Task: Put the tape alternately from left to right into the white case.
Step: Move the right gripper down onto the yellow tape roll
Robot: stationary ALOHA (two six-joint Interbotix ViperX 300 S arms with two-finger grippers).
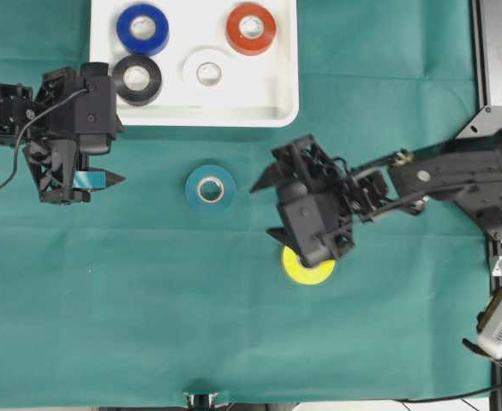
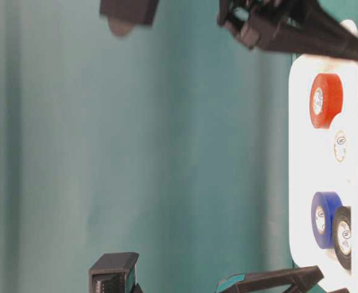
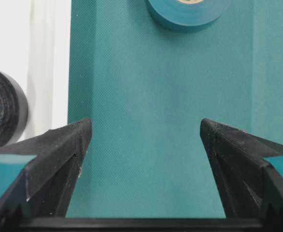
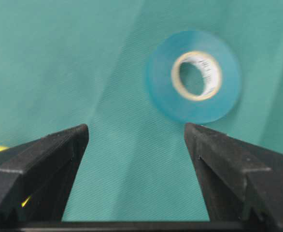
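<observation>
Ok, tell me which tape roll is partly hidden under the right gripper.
The yellow roll. It lies on the green cloth, half covered by the right gripper; the teal roll lies fully exposed, and the other four sit in the white case.

The worktop (image 1: pixel 105 325) is showing a plain teal-green cloth. The white case (image 1: pixel 287 94) is presenting blue (image 1: pixel 142 28), red (image 1: pixel 251 28), black (image 1: pixel 137 80) and white (image 1: pixel 206 69) rolls. Teal (image 1: pixel 210 188) and yellow (image 1: pixel 311 271) rolls are showing pale cores. Black fingers (image 3: pixel 59 150) are showing teal patches.

1 camera looked straight down; 1 sat sideways at table level; 2 wrist views shared the teal roll (image 3: pixel 187 12) near 12 o'clock.
</observation>
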